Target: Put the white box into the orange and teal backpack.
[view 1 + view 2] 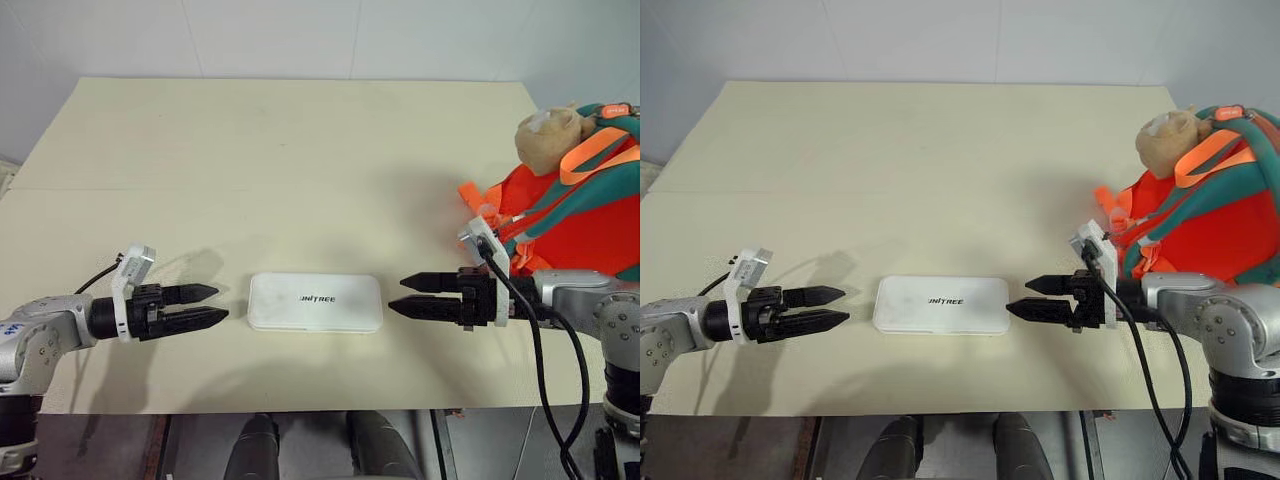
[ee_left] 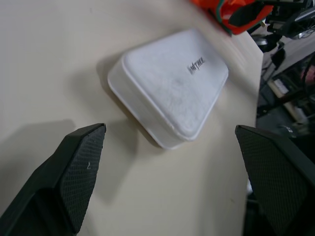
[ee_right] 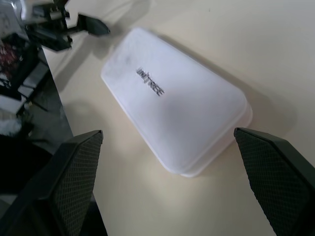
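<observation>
White box [image 1: 315, 301] lies flat near front edge of the table [image 1: 280, 150], approx centre, lettering up, long side running left-right. Nothing touching it.

L gripper [image 1: 212, 305] just left of the box, pointing at its left short end, fingers spread apart, nothing in them; small gap to the box. L wrist view: both pads [image 2: 74, 172] wide apart w/ box corner between and beyond them.

R gripper [image 1: 397, 295] just right of the box, pointing at its right short end, fingers likewise apart, released, empty. Small gap too. R wrist view: box lies lengthwise ahead of the fingertips [image 3: 74, 169], L gripper seen at far end.

Black cable [image 1: 540, 350] runs off R wrist toward table front.

Further back, far right of table: orange and teal backpack [image 1: 585, 215], well apart from the box, behind R arm. Tan plush toy [image 1: 548, 135] sits at its top. Can't tell if the bag is open.
</observation>
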Robot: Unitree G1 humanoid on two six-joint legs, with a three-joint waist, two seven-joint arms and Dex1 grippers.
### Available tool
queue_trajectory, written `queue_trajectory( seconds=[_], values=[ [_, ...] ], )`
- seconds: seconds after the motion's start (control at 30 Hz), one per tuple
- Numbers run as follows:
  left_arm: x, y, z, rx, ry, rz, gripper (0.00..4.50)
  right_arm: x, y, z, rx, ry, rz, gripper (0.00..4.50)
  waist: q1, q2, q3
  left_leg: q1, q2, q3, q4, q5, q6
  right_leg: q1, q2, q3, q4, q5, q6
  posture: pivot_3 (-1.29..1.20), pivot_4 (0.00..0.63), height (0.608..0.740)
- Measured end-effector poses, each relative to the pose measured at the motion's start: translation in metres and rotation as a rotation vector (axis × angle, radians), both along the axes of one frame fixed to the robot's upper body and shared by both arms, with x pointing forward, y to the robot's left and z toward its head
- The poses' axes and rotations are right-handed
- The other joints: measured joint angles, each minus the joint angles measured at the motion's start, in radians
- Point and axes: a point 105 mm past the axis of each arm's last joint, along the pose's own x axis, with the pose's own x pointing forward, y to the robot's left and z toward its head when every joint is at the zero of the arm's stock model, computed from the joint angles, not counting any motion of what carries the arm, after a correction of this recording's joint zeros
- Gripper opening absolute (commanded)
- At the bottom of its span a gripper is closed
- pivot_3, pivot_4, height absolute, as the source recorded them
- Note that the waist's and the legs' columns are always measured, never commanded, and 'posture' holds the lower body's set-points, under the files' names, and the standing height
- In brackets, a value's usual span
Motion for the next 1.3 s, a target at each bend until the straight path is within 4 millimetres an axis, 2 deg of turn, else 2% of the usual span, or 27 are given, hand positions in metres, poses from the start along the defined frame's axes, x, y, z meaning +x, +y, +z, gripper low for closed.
queue_trajectory(
  seconds=[0.1, 0.2, 0.33, 0.43, 0.53, 0.9, 1.17, 1.3],
  values=[
    [0.004, -0.013, 0.002, -0.005, 0.079, -0.04, 4.49, 0.005, 0.003, 0.0, -0.049, 0.016, -0.012, 4.5, 0.0, 0.0, 0.0, -0.001, 0.0, 0.0, 0.0, 0.0, 0.0, -0.001, 0.0, 0.0, 0.0, 0.0, 0.0, 0.0, 0.15, 0.74],
    [0.005, -0.017, -0.006, -0.004, 0.167, -0.035, 4.49, 0.004, 0.006, -0.007, -0.074, 0.051, -0.017, 4.5, 0.0, 0.0, 0.0, -0.001, 0.0, 0.0, -0.001, -0.001, 0.0, -0.002, 0.0, 0.0, 0.0, 0.0, 0.001, 0.0, 0.15, 0.74],
    [0.008, -0.032, -0.015, 0.013, 0.221, -0.074, 4.49, 0.002, 0.01, -0.016, -0.106, 0.082, -0.003, 4.5, 0.002, 0.0, 0.0, -0.007, 0.0, 0.0, 0.0, -0.001, 0.0, -0.007, 0.0, 0.0, 0.001, 0.0, 0.002, 0.0, 0.15, 0.74],
    [0.01, -0.035, -0.013, 0.025, 0.215, -0.082, 4.49, 0.001, 0.009, -0.021, -0.113, 0.096, -0.008, 4.5, 0.002, 0.0, 0.0, -0.014, 0.0, 0.0, 0.003, 0.0, 0.0, -0.015, 0.0, 0.0, 0.006, 0.0, 0.002, 0.0, 0.15, 0.74],
    [0.012, -0.038, -0.013, 0.029, 0.21, -0.087, 4.49, 0.001, 0.008, -0.026, -0.118, 0.11, -0.016, 4.5, 0.003, 0.0, 0.0, -0.014, 0.0, 0.0, 0.005, 0.0, 0.0, -0.015, 0.0, 0.0, 0.009, 0.0, 0.002, 0.0, 0.15, 0.74],
    [0.024, -0.062, -0.02, -0.008, 0.19, -0.106, 4.49, 0.004, 0.033, -0.035, -0.076, 0.087, 0.029, 4.5, 0.007, 0.0, -0.001, -0.013, -0.002, -0.001, 0.014, 0.001, 0.001, -0.011, 0.0, 0.0, 0.01, 0.003, 0.005, 0.0, 0.15, 0.74],
    [0.025, -0.065, -0.02, -0.045, 0.218, -0.089, 4.49, 0.009, 0.036, -0.042, -0.086, 0.051, 0.045, 4.5, 0.01, 0.001, -0.001, -0.013, -0.002, -0.001, 0.014, 0.001, 0.001, -0.011, 0.0, 0.0, 0.01, 0.004, 0.006, 0.0, 0.15, 0.74],
    [0.024, -0.062, -0.016, -0.122, 0.315, -0.072, 4.49, 0.009, 0.034, -0.046, -0.111, 0.028, 0.068, 4.5, 0.006, 0.0, -0.001, -0.014, -0.002, -0.001, 0.013, 0.001, 0.001, -0.012, 0.0, 0.0, 0.01, 0.004, 0.006, 0.0, 0.15, 0.74]
  ],
)
